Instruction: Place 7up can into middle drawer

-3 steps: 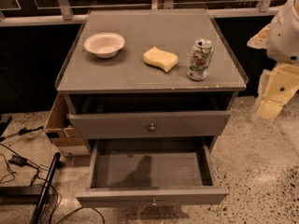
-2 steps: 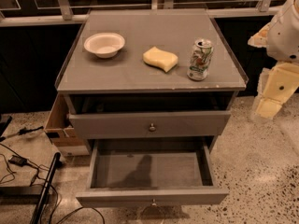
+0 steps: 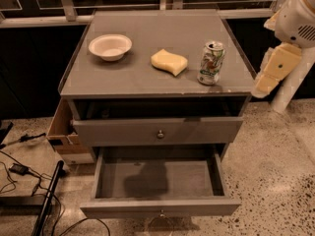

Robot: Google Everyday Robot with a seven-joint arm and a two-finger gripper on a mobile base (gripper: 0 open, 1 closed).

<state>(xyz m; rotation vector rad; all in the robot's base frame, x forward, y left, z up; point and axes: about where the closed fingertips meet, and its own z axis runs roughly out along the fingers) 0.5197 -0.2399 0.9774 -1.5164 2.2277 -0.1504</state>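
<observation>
The 7up can (image 3: 210, 63) stands upright near the right front corner of the grey cabinet top (image 3: 147, 80). The middle drawer (image 3: 157, 180) is pulled open below, its grey floor bare, with its small knob (image 3: 161, 213) on the front. My gripper (image 3: 268, 80) is at the right edge of the camera view, on the cream arm, beside the cabinet's right side. It is apart from the can and holds nothing that I can see.
A yellow wavy sponge (image 3: 169, 62) lies left of the can. A white bowl (image 3: 110, 46) sits at the top's left. The upper knobbed drawer front (image 3: 160, 134) is slightly out. A cardboard box (image 3: 64, 136) and cables (image 3: 29, 200) are on the floor at the left.
My arm at the right has moved a little left, closer to the cabinet's right edge. The can, sponge, bowl and drawers have not moved.
</observation>
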